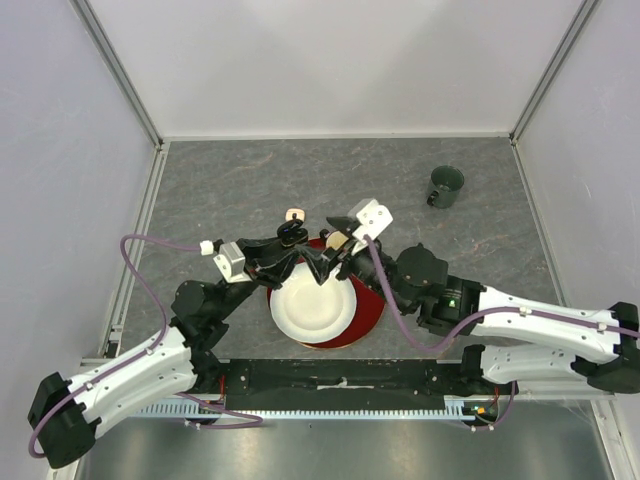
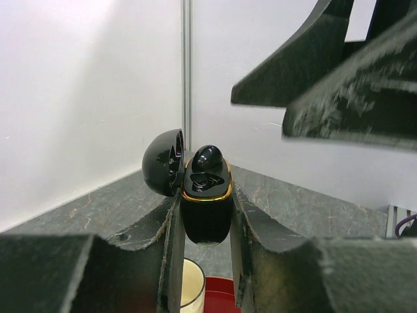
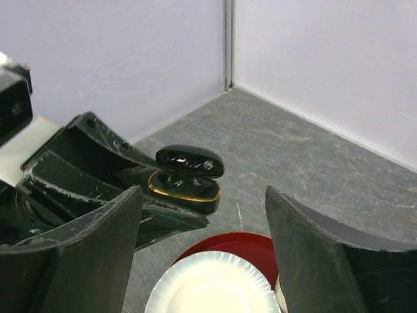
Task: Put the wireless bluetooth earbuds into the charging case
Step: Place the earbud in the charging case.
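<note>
Glossy black plastic with a gold rim, the charging case [image 2: 207, 208] is clamped between the jaws of the left gripper [image 2: 207, 218]. The fingers pinch its lower flanks, and its lid [image 2: 163, 163] swings open to one side above them. One black earbud [image 2: 207, 158] looks seated inside, its rounded head standing just proud of the rim. Shadow hides whether the well beside it is filled.

The right gripper [image 3: 202, 195] has its jaws spread wide with nothing between them. The case lies just ahead of its fingertips, and a white paper plate [image 3: 208, 287] on a red dish [image 3: 254, 244] lies below them. No loose earbud shows in any view.

The case is likely light, rigid and slick. Its curved shell could squirt from the pads under a downward push, so the low grip below the gold rim suits it and keeps the wells clear. An earbud would be tiny, smooth and easily flicked away. It is best pinched gently across the head, leaving the stem free to drop in.
</note>
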You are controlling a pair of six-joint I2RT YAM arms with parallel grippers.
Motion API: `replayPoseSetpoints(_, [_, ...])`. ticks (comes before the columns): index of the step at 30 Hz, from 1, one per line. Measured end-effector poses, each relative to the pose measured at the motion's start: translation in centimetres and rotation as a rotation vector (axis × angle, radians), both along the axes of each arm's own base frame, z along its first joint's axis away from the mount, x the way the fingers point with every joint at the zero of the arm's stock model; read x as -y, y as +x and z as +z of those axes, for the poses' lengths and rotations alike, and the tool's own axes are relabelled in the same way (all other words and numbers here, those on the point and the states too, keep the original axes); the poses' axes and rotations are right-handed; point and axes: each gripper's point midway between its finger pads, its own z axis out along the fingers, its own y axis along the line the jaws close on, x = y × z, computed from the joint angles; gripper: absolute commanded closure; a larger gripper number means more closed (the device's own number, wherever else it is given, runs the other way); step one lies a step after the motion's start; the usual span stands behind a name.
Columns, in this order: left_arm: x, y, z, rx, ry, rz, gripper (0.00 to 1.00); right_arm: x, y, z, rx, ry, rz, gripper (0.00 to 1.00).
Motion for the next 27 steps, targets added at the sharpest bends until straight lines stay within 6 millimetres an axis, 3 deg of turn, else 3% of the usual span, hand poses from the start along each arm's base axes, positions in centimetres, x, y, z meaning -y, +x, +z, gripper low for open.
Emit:
replayPoseSetpoints(9, [-0.4,-0.4,0.7,0.018,-0.019,0.0,0.98,4.7,1.7,4.6,-0.003,0.173,-0.185,0.03])
replayPoseSetpoints(15, [-0.9,-0.9,1.5,0.035,-0.037,0.0,0.98,8.1,5.8,4.9,-0.072,0.178,-0.414,0.02])
replayPoseSetpoints(19, [-1.4,-1.4,1.9,0.045,-0.045,-0.003,0.98,12.5,10.9,2.7,-0.189,0.192,-0.602,0.02])
replayPoseSetpoints(23, [-1.8,-1.8,2.2,0.053,-0.052,-0.005,0.98,16.1,15.4,-1.3,-0.339,0.165,-0.727,0.02])
replayPoseSetpoints(27, [-2.4,-2.4,2.6,0.068,-0.058,-0.002,0.98,16.6,19.1,-6.3,-0.525,0.103,-0.747,0.02])
